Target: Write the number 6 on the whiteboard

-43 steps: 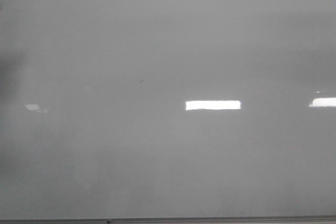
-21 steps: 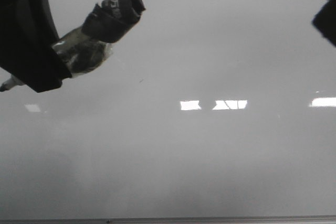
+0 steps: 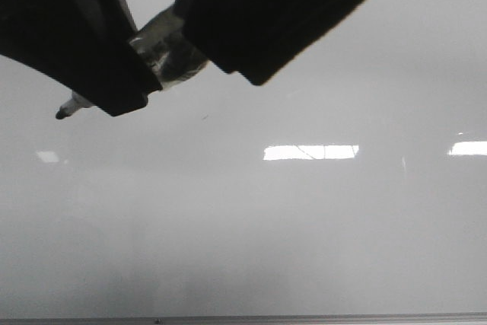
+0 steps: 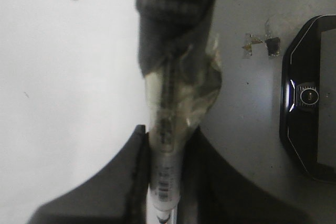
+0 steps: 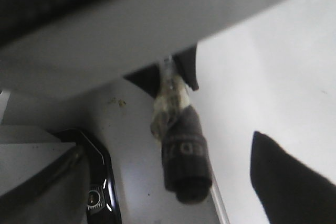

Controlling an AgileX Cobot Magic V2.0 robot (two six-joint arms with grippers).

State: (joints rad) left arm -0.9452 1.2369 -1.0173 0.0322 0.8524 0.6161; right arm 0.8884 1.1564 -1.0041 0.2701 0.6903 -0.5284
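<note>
The whiteboard (image 3: 304, 226) fills the front view, glossy grey with bright reflections. No number 6 shows on it; only a tiny dark dash (image 3: 205, 117) is there. My left gripper (image 4: 165, 182) is shut on a white marker (image 4: 167, 150), whose body is wrapped in clear tape and whose far end has a black wrap (image 4: 176, 14). In the front view the marker's dark tip (image 3: 61, 114) points left, just above the board. My right gripper (image 3: 289, 13) is open. Its fingers (image 5: 286, 182) stand wide apart on either side of the marker's black end (image 5: 184, 161), not touching it.
A black device with a round lit button (image 4: 310, 98) lies on the grey surface beside the board; it also shows in the right wrist view (image 5: 100, 192). Bits of tape (image 4: 262, 43) stick near it. The board's thin metal edge (image 3: 304, 317) runs along the front.
Earlier only the bare board showed. Both arms have come in from above; the left one brought the marker to the right, and the right gripper moved from the right edge over the marker's black end.
</note>
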